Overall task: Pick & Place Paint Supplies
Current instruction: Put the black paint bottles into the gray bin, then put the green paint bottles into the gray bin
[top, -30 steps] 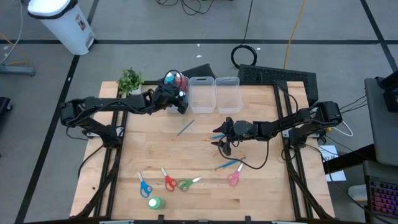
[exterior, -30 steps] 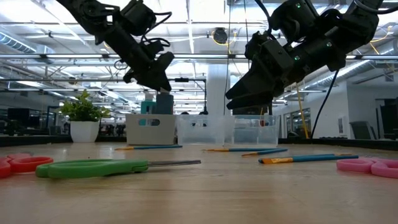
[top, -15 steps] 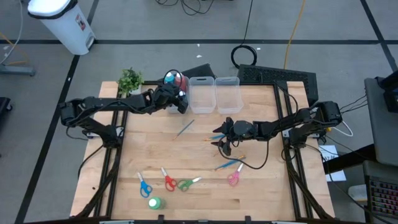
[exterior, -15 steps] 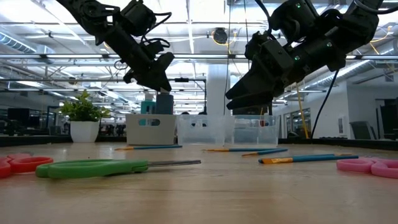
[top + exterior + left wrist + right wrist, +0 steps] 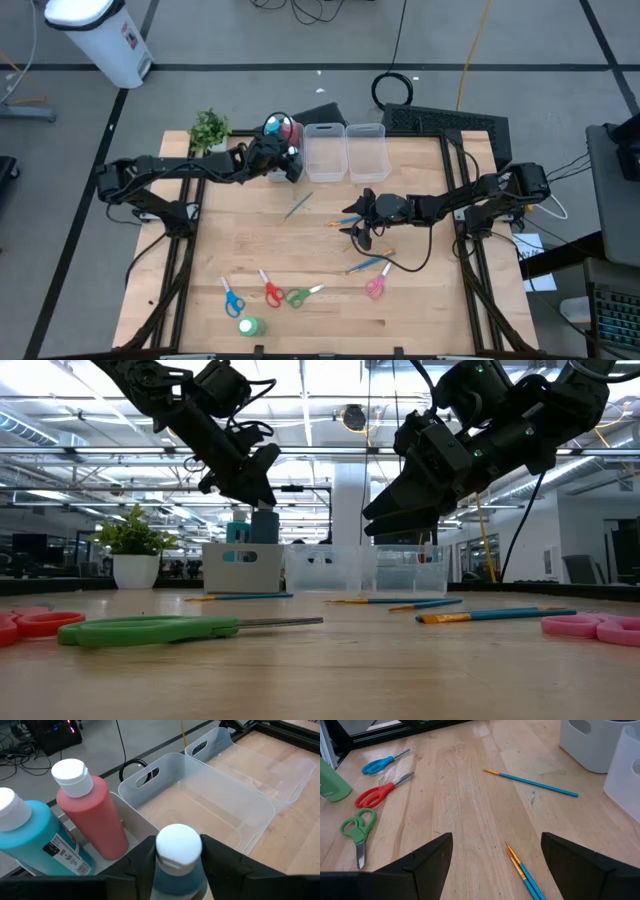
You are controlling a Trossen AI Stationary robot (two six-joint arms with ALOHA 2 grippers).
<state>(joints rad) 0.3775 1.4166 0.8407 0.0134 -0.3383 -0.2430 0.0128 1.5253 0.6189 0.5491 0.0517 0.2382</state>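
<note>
High view: left claw (image 5: 291,166) holds blue bottle (image 5: 176,865) over bin (image 5: 276,172).

Even, bright overhead lighting. In the low view, ceiling strip lights (image 5: 300,420) glare white behind dark, backlit arms; the near surface (image 5: 330,670) and green scissors (image 5: 150,630) are softly out of focus. Seen from above, shadows on the wood are faint. The wrist views are sharp, with pale sheen on the bins (image 5: 210,800).

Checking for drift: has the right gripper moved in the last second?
No. The right gripper sits in the same spot beside the paintbrushes in the high view.
</note>
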